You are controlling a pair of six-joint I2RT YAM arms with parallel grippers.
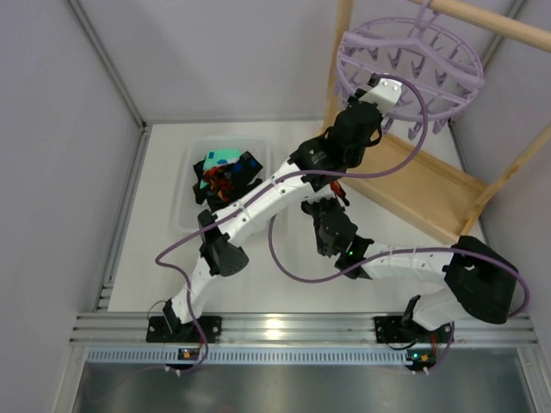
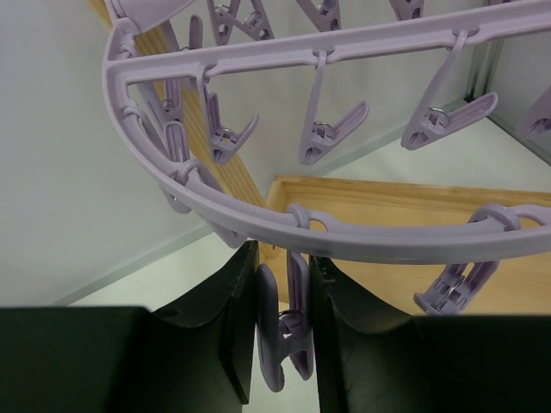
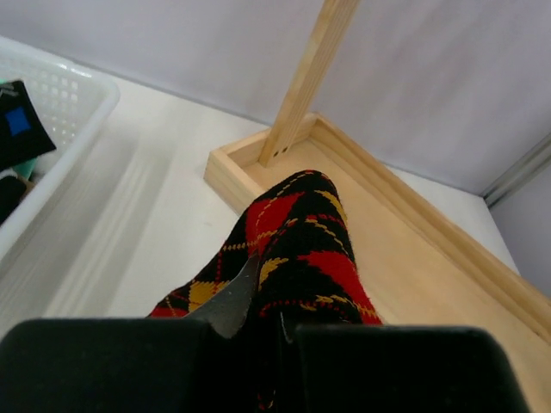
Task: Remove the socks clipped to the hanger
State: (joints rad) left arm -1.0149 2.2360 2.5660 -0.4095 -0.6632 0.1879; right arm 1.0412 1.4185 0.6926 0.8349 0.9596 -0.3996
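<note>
The lavender hanger (image 1: pixel 409 60) hangs from the wooden frame at the back right; its clip pegs (image 2: pixel 331 138) look empty. My left gripper (image 1: pixel 383 86) reaches up under the hanger's ring (image 2: pixel 362 237), and in the left wrist view it (image 2: pixel 280 288) is shut on one empty lavender clip peg (image 2: pixel 288 331). My right gripper (image 1: pixel 330 211) hovers well above the table in front of the frame and is shut on the black sock with red and yellow diamonds (image 3: pixel 301 241), which drapes forward from the jaws. More socks (image 1: pixel 222 172), one of them teal, lie in the white basket.
The wooden frame's tray base (image 1: pixel 422 194) and its upright post (image 3: pixel 306 82) stand just behind my right gripper. The white basket (image 1: pixel 185 198) sits at the back left and shows in the right wrist view (image 3: pixel 60 112). Grey walls enclose the table.
</note>
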